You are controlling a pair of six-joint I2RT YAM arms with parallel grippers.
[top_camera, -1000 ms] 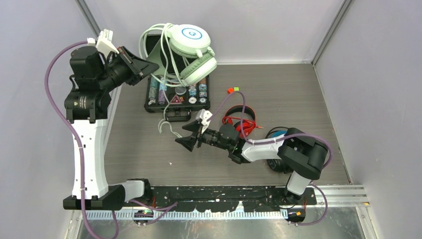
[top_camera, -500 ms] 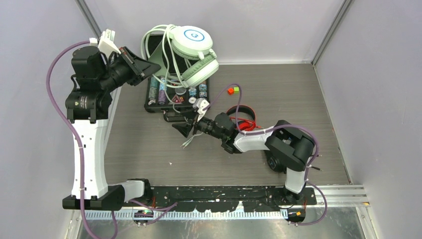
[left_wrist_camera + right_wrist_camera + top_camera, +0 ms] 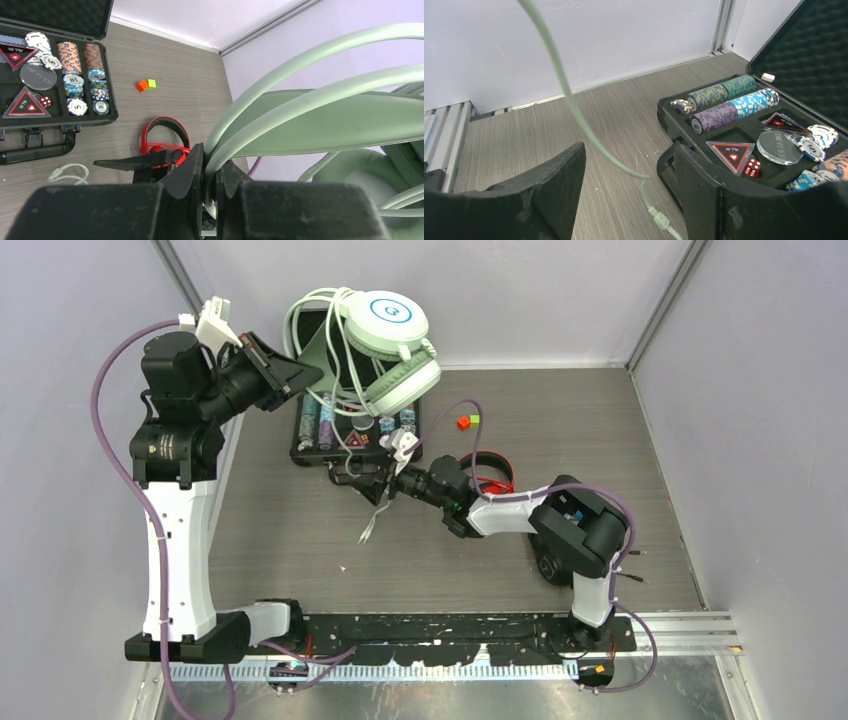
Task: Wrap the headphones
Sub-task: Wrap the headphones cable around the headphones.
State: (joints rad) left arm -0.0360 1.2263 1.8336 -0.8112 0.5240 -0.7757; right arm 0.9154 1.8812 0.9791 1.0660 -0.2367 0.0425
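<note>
Wrapping partial: left tool (image 3: 210, 170) clamps mint headphones' (image 3: 386, 328) coiled cable (image 3: 300, 62); right tool (image 3: 629, 157), wide open, straddles loose tail (image 3: 655, 214); red pair (image 3: 165, 132) pending.

The top view looks steeply down on the whole bench (image 3: 300, 540) from its near edge. The left wrist camera peers from high past the left gripper (image 3: 210, 170); the right wrist camera skims low. All share the poker case (image 3: 809, 50).

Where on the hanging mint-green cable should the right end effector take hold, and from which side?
Grip the free strand of the cable just above its plug, coming from the side. It hangs slack from the mint-green headphones and runs between the open fingers of the right end effector, so closing there should catch it.
</note>
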